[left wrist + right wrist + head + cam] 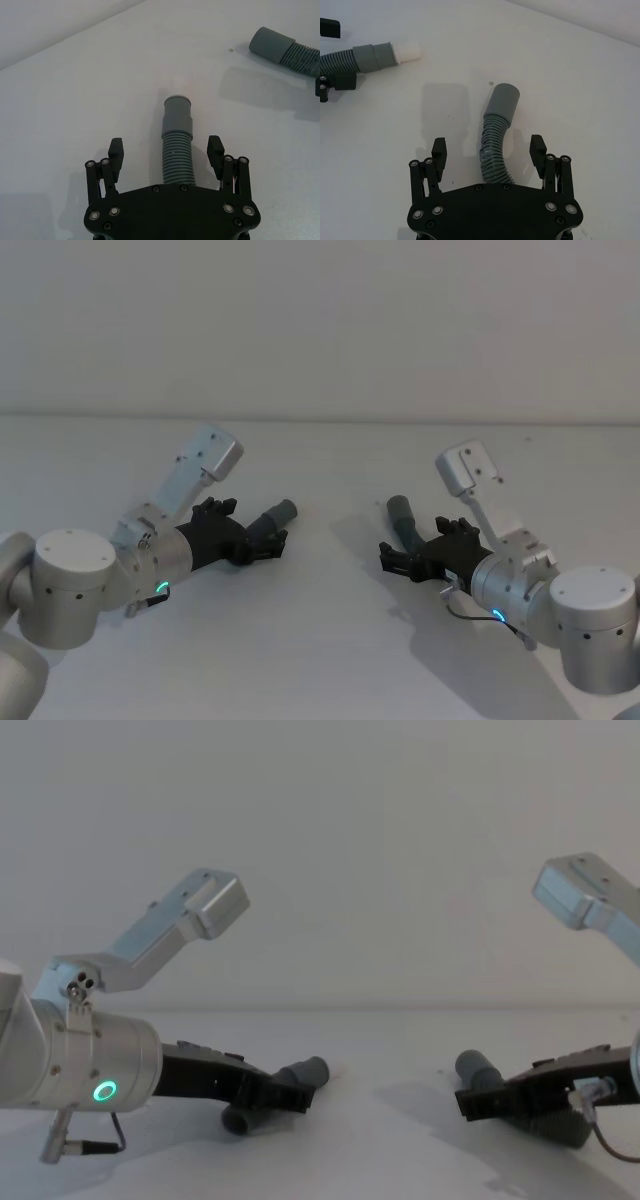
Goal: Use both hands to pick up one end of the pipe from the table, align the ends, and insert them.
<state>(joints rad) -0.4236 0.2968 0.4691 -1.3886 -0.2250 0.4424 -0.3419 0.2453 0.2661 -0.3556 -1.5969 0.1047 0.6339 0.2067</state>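
Left claw and right claw, both released, low over the table.
Left claw: spread wide, fingers flanking the ribbed left hose piece without touching; its grey cuff lies just past the fingertips. Right claw: equally wide, clear of the curved right hose piece, whose cuff lies ahead of the fingertips. Bare table separates the cuffs, which are well apart.

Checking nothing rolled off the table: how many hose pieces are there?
2. The left hose piece lies within the open left gripper; the right hose piece lies within the open right gripper.
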